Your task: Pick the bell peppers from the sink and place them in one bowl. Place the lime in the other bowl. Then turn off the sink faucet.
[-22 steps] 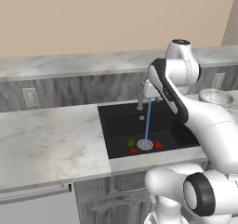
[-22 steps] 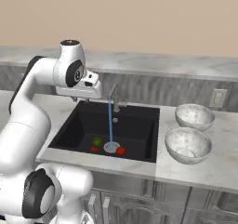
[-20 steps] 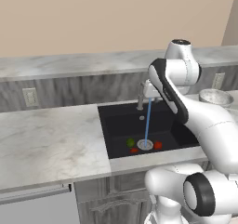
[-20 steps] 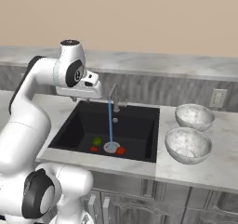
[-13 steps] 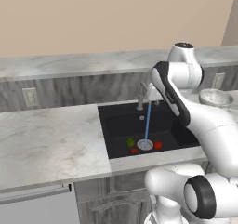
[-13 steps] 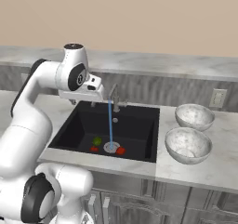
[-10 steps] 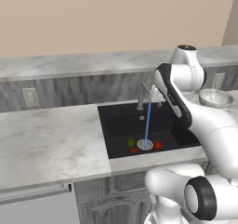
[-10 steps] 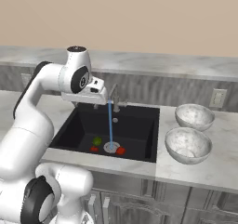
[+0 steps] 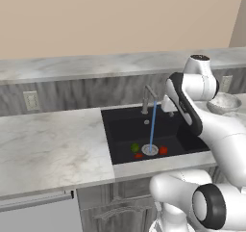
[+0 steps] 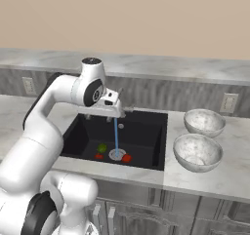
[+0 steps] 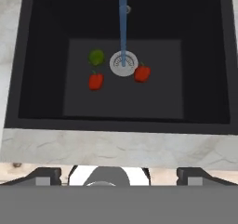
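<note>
From your left base camera, the sink [image 9: 120, 130] sat sunk in the pale counter [image 9: 48, 144], its faucet [image 9: 146, 97] pouring a blue stream onto the drain. The lime [image 9: 135, 148] lay just left of that drain, one bell pepper [image 9: 164, 150] just right of it and the other bell pepper [image 9: 138, 155] in front of the lime; all three waited low in the basin because none had been lifted. Your arm crossed above the sink's right side, hiding the hand.

From your right base camera, the two bowls stood on the counter right of the sink, the nearer bowl [image 10: 197, 152] touching or just beside the farther bowl [image 10: 204, 122]; no fruit could be made out in either. Your gripper [image 10: 113, 113] hung high toward the basin's front side, well above the fruit.

From the hand camera, you looked straight down into the basin, the fingertips [image 11: 44, 174] spread wide at the frame's bottom corners, holding nothing. That wide stance, by my judgement, suited a descent onto one pepper.
</note>
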